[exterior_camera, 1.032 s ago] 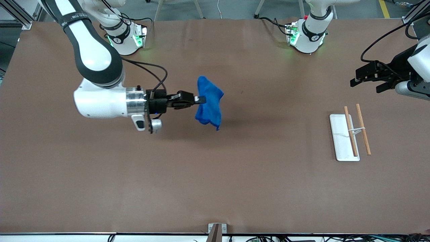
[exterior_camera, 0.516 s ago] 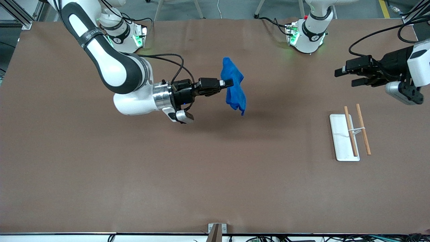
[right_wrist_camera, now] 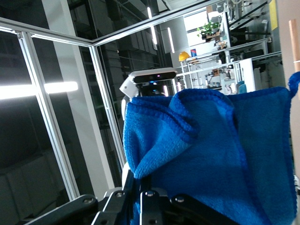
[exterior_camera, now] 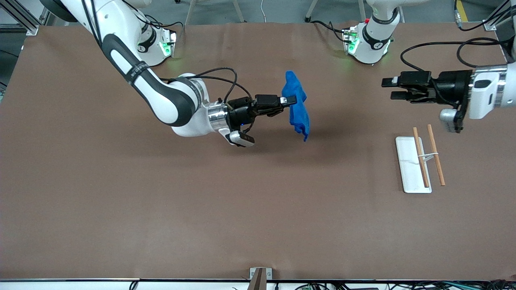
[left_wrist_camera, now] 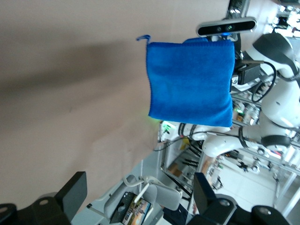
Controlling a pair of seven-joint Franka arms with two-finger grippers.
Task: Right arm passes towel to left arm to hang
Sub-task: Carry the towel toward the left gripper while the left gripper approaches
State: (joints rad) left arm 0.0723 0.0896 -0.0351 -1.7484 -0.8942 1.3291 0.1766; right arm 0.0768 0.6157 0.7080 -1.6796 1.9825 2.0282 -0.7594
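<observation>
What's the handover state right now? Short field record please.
towel: hanging in the air, pinched at its upper edge
right gripper: shut on towel, over mid-table
left gripper: open, aimed at towel, apart from it
rack: white base with two wooden rods, bare, at the left arm's end
stage: pass not yet made
</observation>
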